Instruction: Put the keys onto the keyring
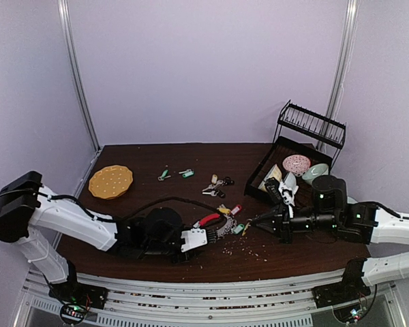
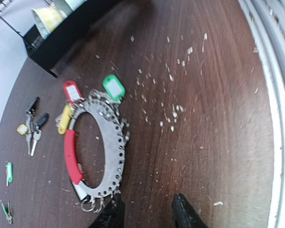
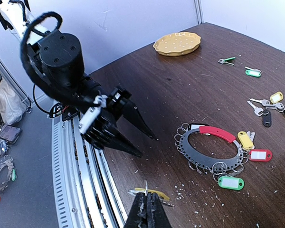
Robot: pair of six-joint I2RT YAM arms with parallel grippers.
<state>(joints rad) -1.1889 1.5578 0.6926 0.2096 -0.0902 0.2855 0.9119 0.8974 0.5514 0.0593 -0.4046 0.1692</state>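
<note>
Dark wooden table (image 1: 157,157), lilac walls: the keyring (image 1: 218,225) lies near the front edge, between the left gripper (image 1: 199,238) and the right gripper (image 1: 255,223). Left wrist: it is a grey perforated loop with a red arc and tagged keys (image 2: 114,88) attached; the left jaws are spread, empty. Right wrist: the right jaws are pressed together, with a yellow-tagged key (image 3: 154,193) at their tips.

Wood, metal, plastic.
Bench (image 2: 218,95) shows faintly glossy dark woodgrain; keyring (image 2: 115,142) pairs matt grey perforated band with glossy red plastic; keys (image 3: 255,107) bare silver metal, tags (image 2: 113,88) smooth plastic.
</note>
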